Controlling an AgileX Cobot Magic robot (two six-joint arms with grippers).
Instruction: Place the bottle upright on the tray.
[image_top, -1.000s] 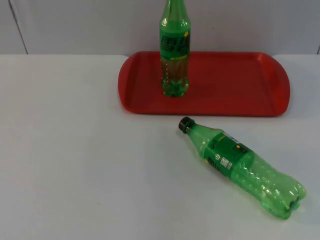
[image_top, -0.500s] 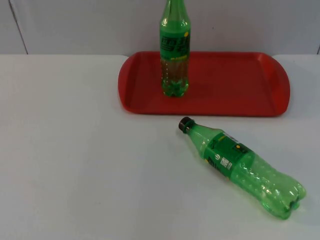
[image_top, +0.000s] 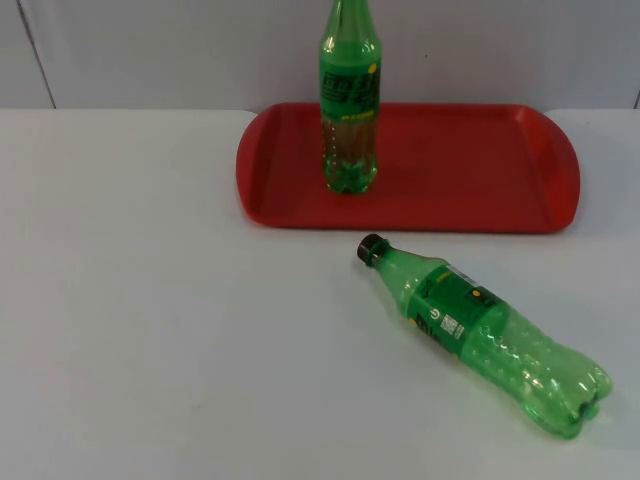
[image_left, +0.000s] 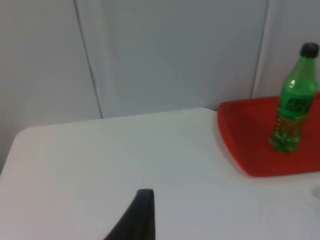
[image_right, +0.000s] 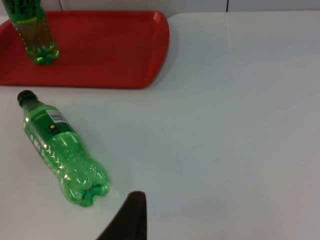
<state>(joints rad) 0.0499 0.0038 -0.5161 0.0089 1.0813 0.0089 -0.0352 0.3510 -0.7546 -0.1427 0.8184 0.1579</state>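
Green clear plastic bottle with black cap (image_top: 482, 332) lies on its side on the white table top (image_top: 150, 320), lower right of the top view. Its cap points up-left toward the tray and its lobed base points to the lower right corner. It is not on the tray; the cap end is just in front of the tray's near rim, with a strip of table between them. Red rectangular plastic tray with rounded corners (image_top: 470, 185) sits in the upper middle to right of the top view, against the grey partition wall (image_top: 150, 50). A second green plastic bottle, upright, with a green label (image_top: 349, 110) stands on the left part of the tray, its top cut off by the upper edge of the frame. In the left wrist view it shows a black cap. The left gripper (image_left: 137, 220) hangs over bare table, well apart from the tray; can't tell if it's open or closed, and it grasps nothing visible. The right gripper (image_right: 129, 217) hangs over the table near the lying bottle's base, apart from it; again can't tell open or closed, nothing visibly grasped. The left arm is moving; the right arm is still.
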